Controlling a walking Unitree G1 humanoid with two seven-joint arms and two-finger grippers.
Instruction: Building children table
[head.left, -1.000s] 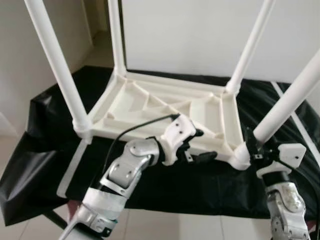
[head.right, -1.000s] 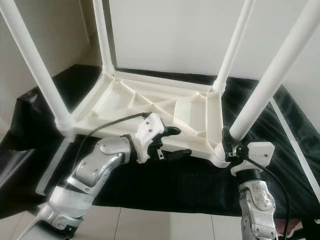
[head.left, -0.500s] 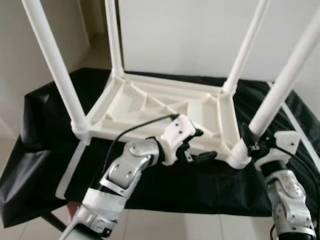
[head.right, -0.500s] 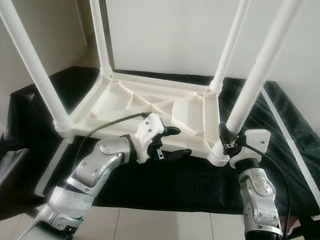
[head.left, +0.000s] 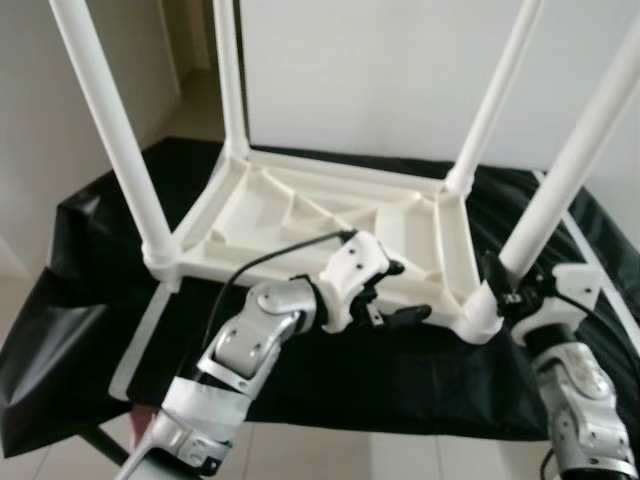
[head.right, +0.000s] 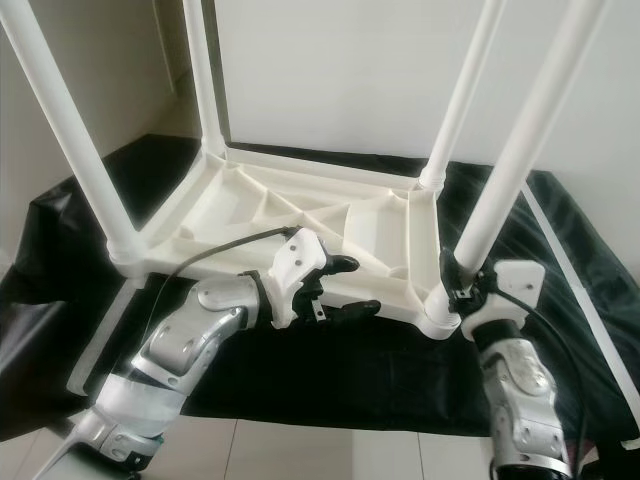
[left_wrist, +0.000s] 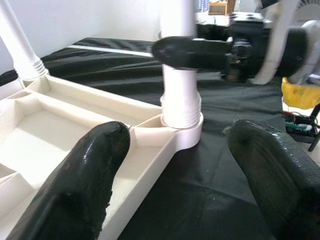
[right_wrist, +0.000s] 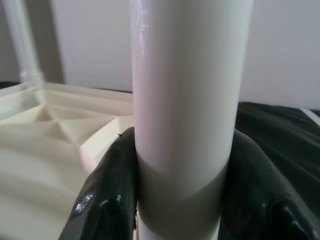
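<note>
A white plastic children's table top lies upside down on a black-covered surface, with white legs standing up from its corners. My right gripper is shut on the near right leg just above its socket. My left gripper is open and straddles the near rim of the top, one finger over the ribbed underside, the other finger in front of the rim. The near left leg and the two far legs stand upright.
The black cloth drapes over the support's edges, with pale floor tiles below in front. A white wall stands right behind. A loose white strip lies on the cloth at the near left. A yellow object lies beyond the right arm.
The near right leg has swung from a strong rightward lean toward upright, held by my right gripper. The camera shifted slightly. My left gripper stayed at the rim.
</note>
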